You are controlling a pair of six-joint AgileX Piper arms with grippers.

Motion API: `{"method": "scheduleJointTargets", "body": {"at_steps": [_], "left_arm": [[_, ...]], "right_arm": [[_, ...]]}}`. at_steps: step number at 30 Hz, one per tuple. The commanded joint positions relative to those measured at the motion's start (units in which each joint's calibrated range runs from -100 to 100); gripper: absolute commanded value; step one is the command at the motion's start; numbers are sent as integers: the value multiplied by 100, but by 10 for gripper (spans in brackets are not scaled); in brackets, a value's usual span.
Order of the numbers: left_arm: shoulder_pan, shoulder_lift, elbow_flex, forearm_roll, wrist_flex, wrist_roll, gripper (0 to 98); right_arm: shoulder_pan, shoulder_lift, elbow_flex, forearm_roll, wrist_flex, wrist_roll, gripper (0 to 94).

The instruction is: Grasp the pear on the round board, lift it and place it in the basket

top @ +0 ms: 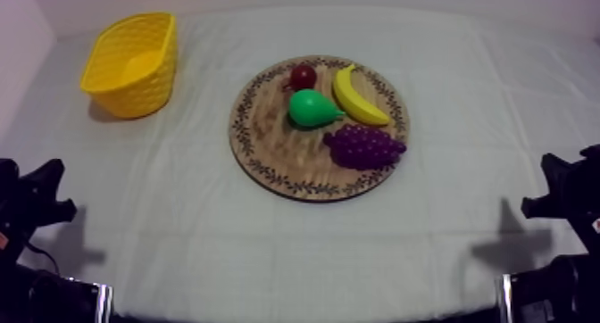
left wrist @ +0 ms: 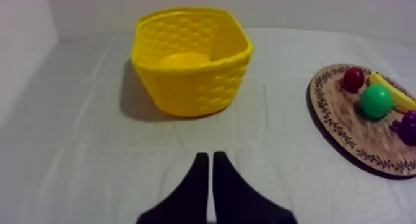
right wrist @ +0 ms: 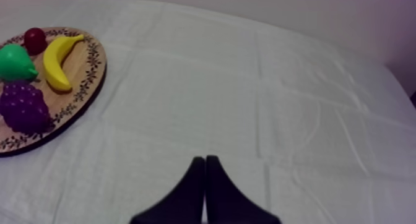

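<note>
Pear (top: 312, 109) on wooden board (top: 275, 146) nr banana (top: 358, 97), basket (top: 136, 80) well apart

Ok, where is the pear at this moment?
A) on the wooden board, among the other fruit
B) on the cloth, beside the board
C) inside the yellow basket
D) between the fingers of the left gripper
A: the pear lies on the wooden board, next to the banana and the small red fruit.

The top camera looks down at a slant over the whole counter (top: 268, 246). The left wrist camera sits low behind the left claw (left wrist: 210, 157), facing the basket (left wrist: 192, 84); the right one, behind the right claw (right wrist: 205, 159), faces open counter. All three share the board (top: 277, 144).
</note>
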Motion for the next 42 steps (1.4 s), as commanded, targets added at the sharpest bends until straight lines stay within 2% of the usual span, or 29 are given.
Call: {"method": "scheduleJointTargets", "body": {"at_steps": [1, 6, 10, 14, 17, 21, 26, 35, 42], "left_arm": [[37, 436, -730, -112, -4, -76, 1], [299, 1806, -2619, -306, 33, -449, 1], [608, 2990, -4175, -349, 180, -796, 1], [1037, 4141, -5460, -381, 191, -1094, 1], [1409, 4991, -6278, -473, 238, -1233, 1], [1961, 6012, -7195, -722, 483, -1212, 1], [2452, 7178, -8007, -877, 756, -1186, 1], [2854, 9126, -8502, -927, 729, -1195, 2], [2879, 10256, -8256, -932, 749, -1256, 5]], "right_arm": [[-1, -2, 4, 0, 4, -2, 3], [-1, -2, 4, 0, 4, -1, 3], [-1, -2, 4, 0, 4, -1, 3], [-1, -2, 4, 0, 4, -2, 3], [-1, -2, 4, 0, 4, -1, 3], [-1, -2, 4, 0, 4, -1, 3], [-1, -2, 4, 0, 4, -1, 3], [-1, -2, 4, 0, 4, -1, 3], [-1, -2, 4, 0, 4, -1, 3]]}}
